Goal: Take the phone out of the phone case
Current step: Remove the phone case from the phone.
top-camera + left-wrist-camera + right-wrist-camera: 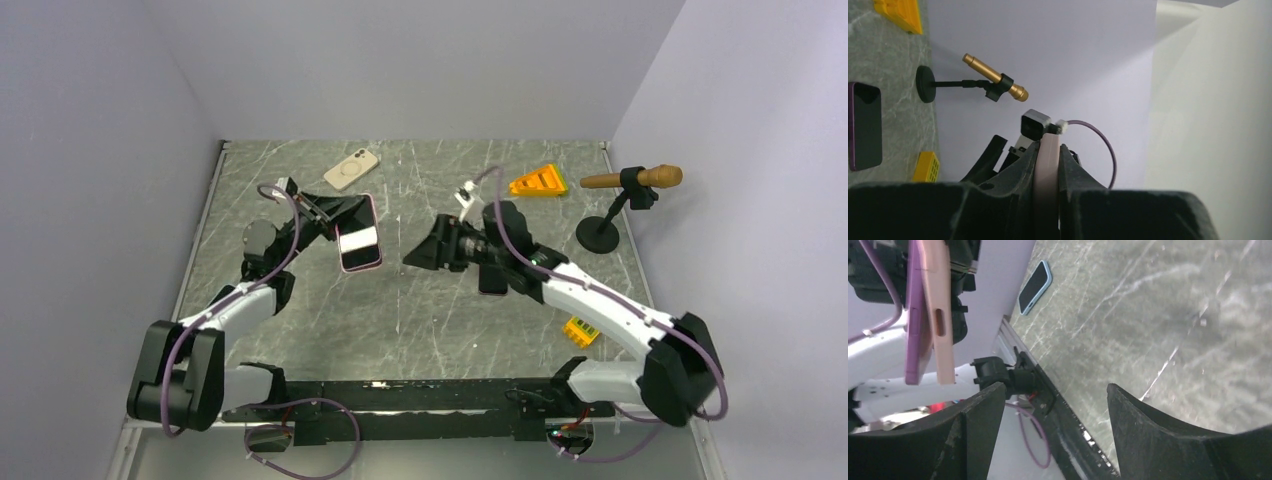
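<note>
Plainly, the left gripper (342,218) clamped one purple phone (359,247) in its pink case (940,300), raised at ten o'clock. The right gripper (412,256) gaped empty; one yellow block (580,330) lay at four o'clock.

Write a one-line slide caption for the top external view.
Left arm holds the pink-cased phone clear of the table; right arm, jaws open, faces it.

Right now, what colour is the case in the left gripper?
Pale pink case, clearest in right wrist view.
</note>
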